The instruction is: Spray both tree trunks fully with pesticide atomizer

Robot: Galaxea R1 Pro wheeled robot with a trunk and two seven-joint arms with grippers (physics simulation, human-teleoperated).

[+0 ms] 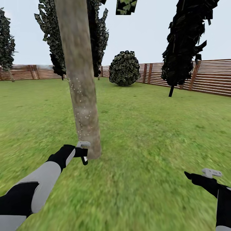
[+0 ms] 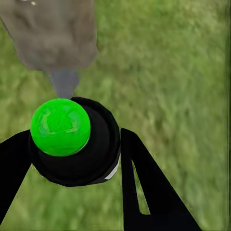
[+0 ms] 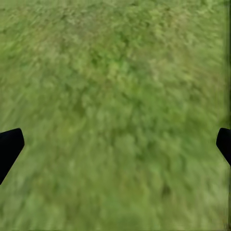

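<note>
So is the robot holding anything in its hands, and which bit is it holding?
The left hand grips the pesticide atomizer around its black body, just under the green top. The right hand is open over the grass, holding nothing.

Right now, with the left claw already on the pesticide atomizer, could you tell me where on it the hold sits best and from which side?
Best on the round black body of the pesticide atomizer, below its green cap, one finger on each flank, coming from behind so the nozzle faces the tree trunk. The left claw appears to hold it this way; the body's roundness probably suits a two-sided pinch.
</note>
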